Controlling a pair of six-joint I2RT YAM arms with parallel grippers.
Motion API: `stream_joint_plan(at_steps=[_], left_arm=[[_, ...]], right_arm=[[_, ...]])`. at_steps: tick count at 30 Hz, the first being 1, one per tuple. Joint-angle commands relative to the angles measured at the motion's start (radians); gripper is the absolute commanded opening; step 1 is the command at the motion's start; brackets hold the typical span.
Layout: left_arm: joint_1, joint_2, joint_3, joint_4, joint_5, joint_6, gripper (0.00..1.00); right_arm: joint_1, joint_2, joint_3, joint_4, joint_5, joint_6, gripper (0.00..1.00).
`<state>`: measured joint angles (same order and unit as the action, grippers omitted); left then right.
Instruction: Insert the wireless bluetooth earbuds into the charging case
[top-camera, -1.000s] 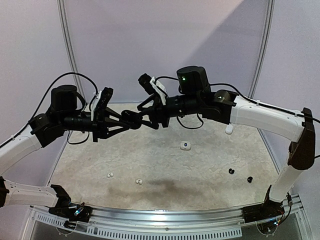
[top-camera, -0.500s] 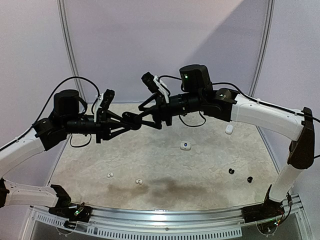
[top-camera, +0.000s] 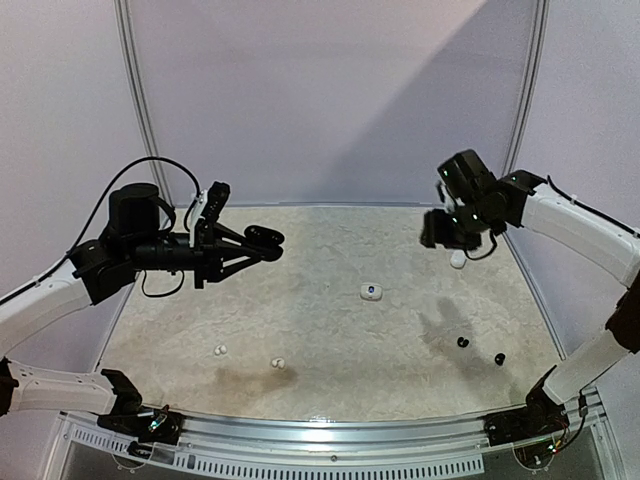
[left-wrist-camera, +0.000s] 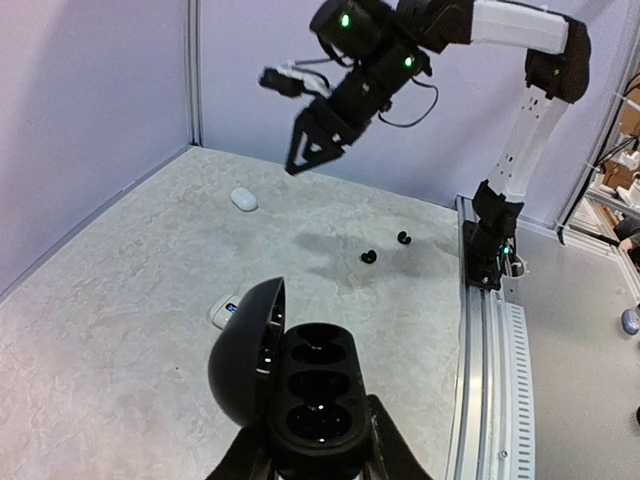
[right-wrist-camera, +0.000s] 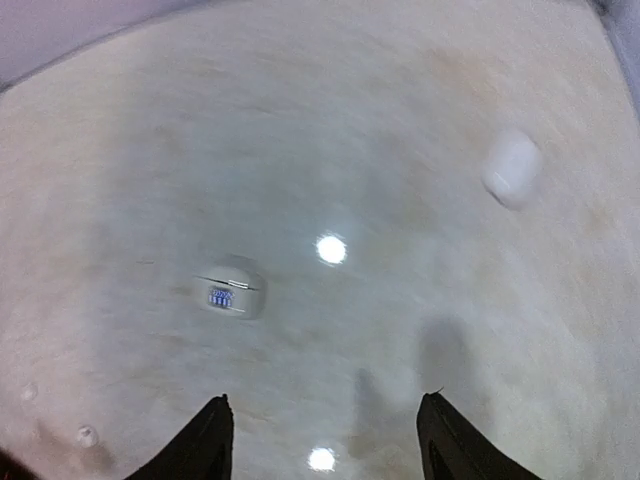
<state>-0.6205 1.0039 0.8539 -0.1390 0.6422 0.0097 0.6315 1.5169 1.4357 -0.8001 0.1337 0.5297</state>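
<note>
My left gripper (top-camera: 250, 246) is shut on a black charging case (top-camera: 263, 239) and holds it in the air over the table's left side. In the left wrist view the case (left-wrist-camera: 312, 385) has its lid swung open to the left, and its dark wells look empty. My right gripper (top-camera: 440, 232) is open and empty, high over the back right; it also shows in the left wrist view (left-wrist-camera: 310, 152). Two black earbuds (top-camera: 462, 342) (top-camera: 499, 358) lie at the front right. White earbuds (top-camera: 219, 350) (top-camera: 278, 363) lie at the front left.
A white case with a blue label (top-camera: 371, 291) lies mid-table and shows under the right wrist (right-wrist-camera: 230, 290). Another white case (top-camera: 458, 258) lies at the back right, also in the right wrist view (right-wrist-camera: 512, 168). Purple walls stand on three sides, with a metal rail (top-camera: 320, 440) in front.
My right gripper has let go of the black case and swung away to the back right. My left gripper still holds the case, a little lower.
</note>
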Motion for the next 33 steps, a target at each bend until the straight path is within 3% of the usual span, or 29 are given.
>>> stream_joint_plan(at_steps=[1,5,10,25,33], left_arm=[[0.01,-0.021,-0.02,0.032,0.004,-0.003,0.0],[0.01,-0.026,-0.033,0.055,0.013,-0.003,0.0],[0.008,-0.04,-0.061,0.104,0.077,0.047,0.0],[-0.074,0.132,-0.182,0.444,0.385,0.171,0.0],[-0.087,0.284,-0.146,0.415,0.559,0.315,0.0]], right_arm=[[-0.09,-0.107,-0.248,-0.402,0.226,0.282,0.67],[-0.181,-0.194,-0.444,-0.397,0.177,0.331,0.67],[-0.242,-0.214,-0.547,-0.329,0.143,0.305,0.67],[-0.296,-0.152,-0.593,-0.299,0.12,0.23,0.66],[-0.323,-0.164,-0.596,-0.304,0.106,0.202,0.64]])
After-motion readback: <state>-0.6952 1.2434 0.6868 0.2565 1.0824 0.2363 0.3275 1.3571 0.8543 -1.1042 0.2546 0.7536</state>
